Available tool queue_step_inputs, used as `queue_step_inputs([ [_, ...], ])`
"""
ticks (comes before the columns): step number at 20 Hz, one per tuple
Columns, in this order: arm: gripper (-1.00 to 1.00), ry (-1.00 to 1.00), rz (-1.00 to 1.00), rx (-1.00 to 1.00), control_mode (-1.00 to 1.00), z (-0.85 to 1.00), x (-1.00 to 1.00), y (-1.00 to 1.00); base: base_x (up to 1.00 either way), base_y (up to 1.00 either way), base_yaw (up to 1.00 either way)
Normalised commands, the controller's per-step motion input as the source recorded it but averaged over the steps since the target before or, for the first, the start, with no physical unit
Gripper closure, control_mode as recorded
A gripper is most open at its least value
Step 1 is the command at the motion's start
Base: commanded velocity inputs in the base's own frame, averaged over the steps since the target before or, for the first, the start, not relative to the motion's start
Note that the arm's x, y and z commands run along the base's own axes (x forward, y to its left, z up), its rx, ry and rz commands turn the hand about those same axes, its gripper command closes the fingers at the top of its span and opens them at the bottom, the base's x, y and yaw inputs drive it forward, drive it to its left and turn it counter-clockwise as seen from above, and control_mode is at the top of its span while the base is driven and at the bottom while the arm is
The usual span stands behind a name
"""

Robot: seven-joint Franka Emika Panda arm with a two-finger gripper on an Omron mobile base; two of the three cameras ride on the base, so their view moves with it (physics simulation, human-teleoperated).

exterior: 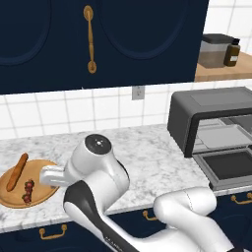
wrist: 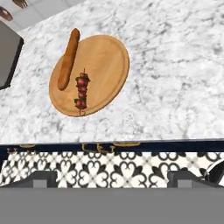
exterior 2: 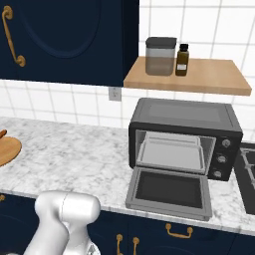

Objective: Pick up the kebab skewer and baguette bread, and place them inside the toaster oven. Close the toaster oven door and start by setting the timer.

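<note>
1 skewer point(wrist: 82, 92), 1 baguette point(wrist: 68, 59), 1 plate point(wrist: 111, 65), 1 toaster oven point(exterior 2: 185, 134), 1 canister point(exterior 2: 160, 56), 1 bottle point(exterior 2: 182, 60)

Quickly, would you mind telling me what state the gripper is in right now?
Gripper: open, holding nothing, above the counter's front edge; the kebab skewer and baguette bread lie on the wooden plate.

Counter point(exterior: 147, 147): white-grey veined marble look, smooth, faint sheen. Round plate point(wrist: 109, 65): light wood, visible grain, matt. Baguette point(wrist: 68, 59): orange-brown crust, smooth, dull. Skewer point(wrist: 82, 91): thin stick, glossy dark red and green chunks. Toaster oven point(exterior 2: 184, 117): dark grey metal, matt; door point(exterior 2: 169, 191) with dark glass-like panel in grey frame. Shelf point(exterior 2: 199, 77): pale wood, matt. Cupboard fronts point(exterior: 98, 39): deep navy, satin; brass-coloured handle point(exterior: 89, 39), shiny. Wall tiles point(exterior: 74, 108): white, glazed.
</note>
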Motion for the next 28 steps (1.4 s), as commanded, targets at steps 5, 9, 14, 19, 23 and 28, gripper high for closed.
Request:
queue_step_inputs([
  [5,-1.00,0.17,0.00,0.00,-1.00,-0.18,0.02,0.50,0.00,0.00,0.00],
  [9,-1.00,0.05,0.00,-0.05,-1.00,-0.34,0.14,0.39,0.00,0.00,0.00],
  [14,-1.00,0.01,0.00,-0.12,-1.00,-0.31,0.29,0.23,0.00,0.00,0.00],
  [19,-1.00,0.05,0.00,-0.04,-1.00,-0.23,0.21,0.12,0.00,0.00,0.00],
  [23,-1.00,0.03,0.00,-0.01,-1.00,-0.29,0.13,0.24,0.00,0.00,0.00],
  [28,-1.00,0.03,0.00,0.00,-1.00,-0.25,0.08,0.15,0.00,0.00,0.00],
])
